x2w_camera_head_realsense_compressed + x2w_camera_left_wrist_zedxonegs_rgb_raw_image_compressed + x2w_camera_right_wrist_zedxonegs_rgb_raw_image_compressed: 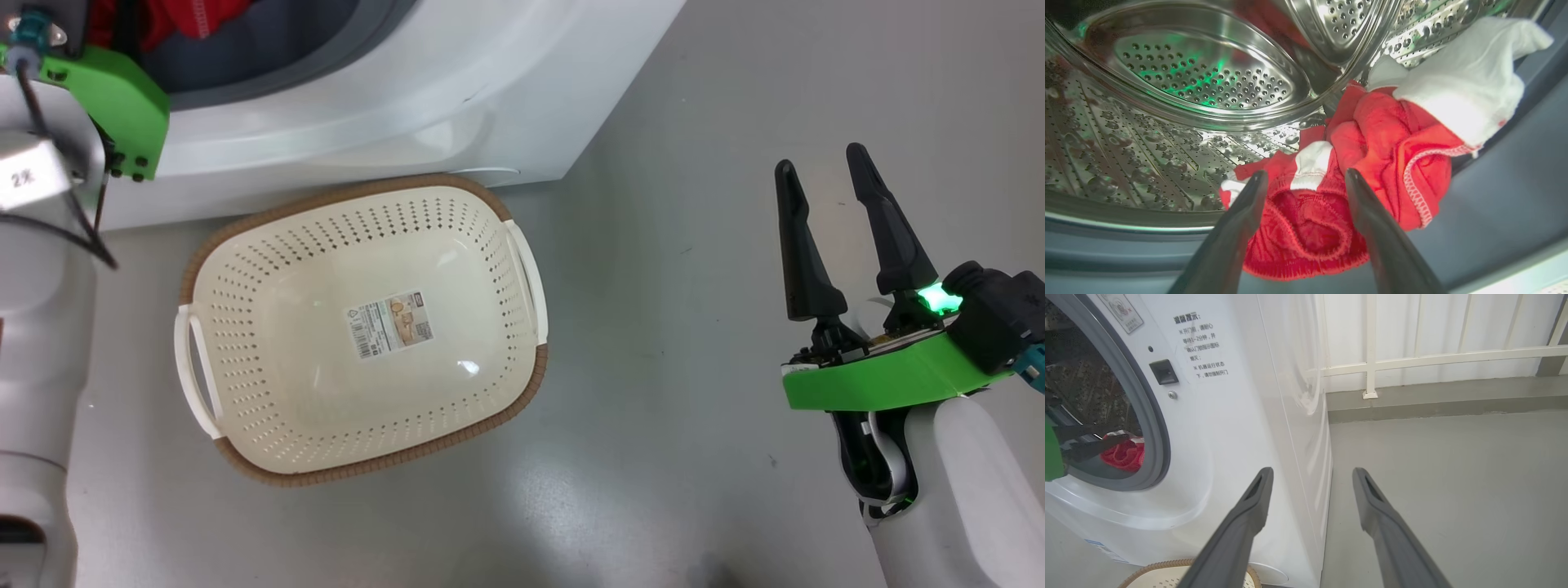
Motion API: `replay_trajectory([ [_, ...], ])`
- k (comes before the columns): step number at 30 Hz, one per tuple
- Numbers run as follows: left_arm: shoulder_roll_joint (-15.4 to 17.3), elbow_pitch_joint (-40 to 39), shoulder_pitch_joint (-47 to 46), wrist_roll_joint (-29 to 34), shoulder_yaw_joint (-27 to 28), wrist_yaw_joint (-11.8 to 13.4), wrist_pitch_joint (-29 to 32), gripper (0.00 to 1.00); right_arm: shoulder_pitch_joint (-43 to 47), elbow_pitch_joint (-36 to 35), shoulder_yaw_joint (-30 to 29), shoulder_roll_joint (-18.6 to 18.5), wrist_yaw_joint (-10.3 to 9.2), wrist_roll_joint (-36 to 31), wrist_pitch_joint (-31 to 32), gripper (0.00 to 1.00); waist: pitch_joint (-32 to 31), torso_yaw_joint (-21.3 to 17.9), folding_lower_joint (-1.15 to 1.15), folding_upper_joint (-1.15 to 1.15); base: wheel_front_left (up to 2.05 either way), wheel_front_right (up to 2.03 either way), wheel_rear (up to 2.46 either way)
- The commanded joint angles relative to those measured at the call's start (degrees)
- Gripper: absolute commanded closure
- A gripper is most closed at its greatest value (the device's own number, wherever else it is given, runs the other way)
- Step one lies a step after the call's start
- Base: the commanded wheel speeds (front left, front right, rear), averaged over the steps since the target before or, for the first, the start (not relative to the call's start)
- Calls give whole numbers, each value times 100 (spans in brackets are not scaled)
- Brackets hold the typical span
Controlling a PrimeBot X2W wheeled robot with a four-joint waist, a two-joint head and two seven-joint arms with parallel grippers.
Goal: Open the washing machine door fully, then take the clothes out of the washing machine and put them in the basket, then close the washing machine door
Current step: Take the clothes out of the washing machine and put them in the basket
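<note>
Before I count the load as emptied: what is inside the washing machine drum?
Red and white clothes lie at the front edge of the steel drum, just ahead of the open left pincer. Anything beneath the pile is covered.

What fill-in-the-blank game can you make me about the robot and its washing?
1. No clothes lie in the basket, so it is ____.
2. The clothes in the washing machine are white and ____.
3. The left gripper points at the clothes with its two fingers apart, so it is ____.

Missing words: empty, red, open.
</note>
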Motion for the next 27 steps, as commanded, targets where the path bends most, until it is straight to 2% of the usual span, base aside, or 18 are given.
replay_trajectory([
  [1,317,-31,-134,70,37,71,60,0,-5,-117,154,5,37,32,-36,0,26,-27,0,0,0,0,0],
  [11,320,857,-617,132,-88,336,968,0,-33,-49,237,5,37,105,-36,0,66,-111,0,0,0,0,0],
  [21,312,1138,-671,-81,-57,223,1589,0,-16,5,333,5,37,193,-36,0,13,-209,0,0,0,0,0],
  [22,313,1145,-673,-67,-88,217,1608,2,-14,6,340,5,37,204,-36,0,15,-222,0,0,0,0,0],
  [23,317,1151,-677,-42,-131,206,1622,48,-11,8,347,5,37,216,-36,0,17,-236,0,0,0,0,0],
  [25,311,1157,-685,-7,-202,199,1619,100,-5,11,357,5,37,238,-36,0,22,-258,0,0,0,0,0],
  [27,308,1165,-691,7,-248,220,1630,100,-2,9,349,5,37,267,-36,0,30,-277,0,0,0,0,0],
])
